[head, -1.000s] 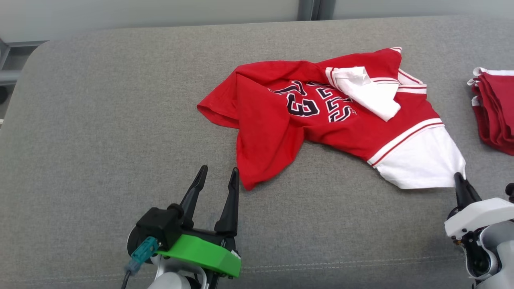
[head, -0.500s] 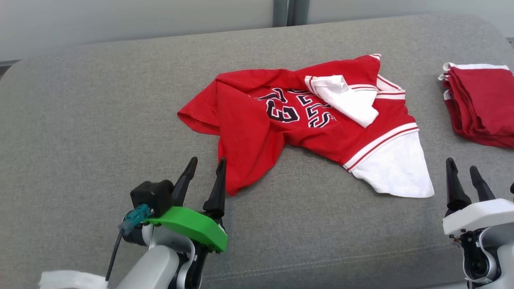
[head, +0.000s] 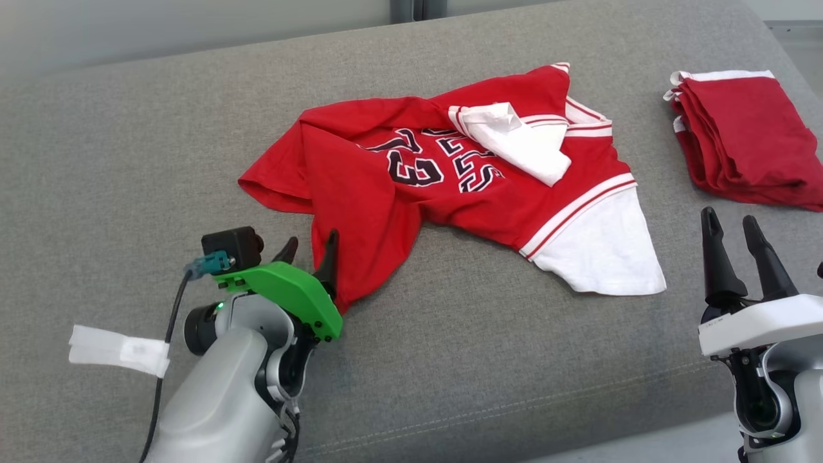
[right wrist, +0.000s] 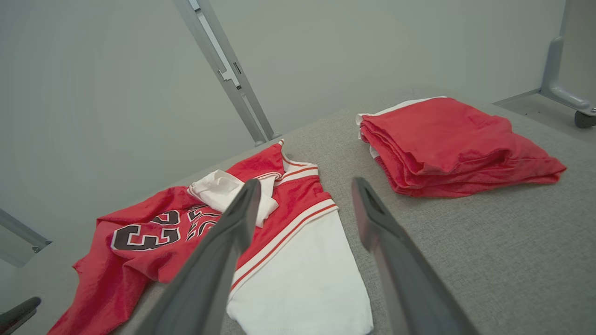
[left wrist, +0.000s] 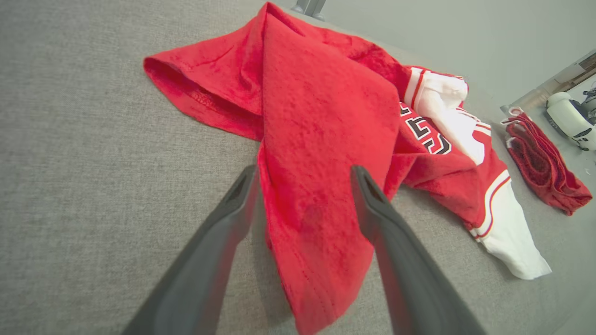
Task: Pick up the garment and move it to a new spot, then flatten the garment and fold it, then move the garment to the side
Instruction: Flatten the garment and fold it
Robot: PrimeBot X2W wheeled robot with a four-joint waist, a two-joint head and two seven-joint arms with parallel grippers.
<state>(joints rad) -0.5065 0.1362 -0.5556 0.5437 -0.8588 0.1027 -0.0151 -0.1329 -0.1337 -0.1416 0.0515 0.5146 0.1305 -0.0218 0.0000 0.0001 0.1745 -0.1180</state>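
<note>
Head view: we see the jersey (head: 450,193) rumpled on the cushion (head: 128,161); its near red corner lies between the spread fingers of our left gripper (head: 310,247), unpinched; our right gripper (head: 728,222) gapes too, near the white sleeve (head: 598,251), on its right, apart from it; a folded stack (head: 739,122) lies far right.

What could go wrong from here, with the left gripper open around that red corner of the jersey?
1. The left gripper straddles a red corner of the jersey that looks folded over; closing may pinch several layers and lift it bunched.
2. The right gripper is open and clear of the white sleeve; a one-sided pull could drag the jersey crumpled.
3. The folded red stack lies nearby and could be disturbed.
</note>
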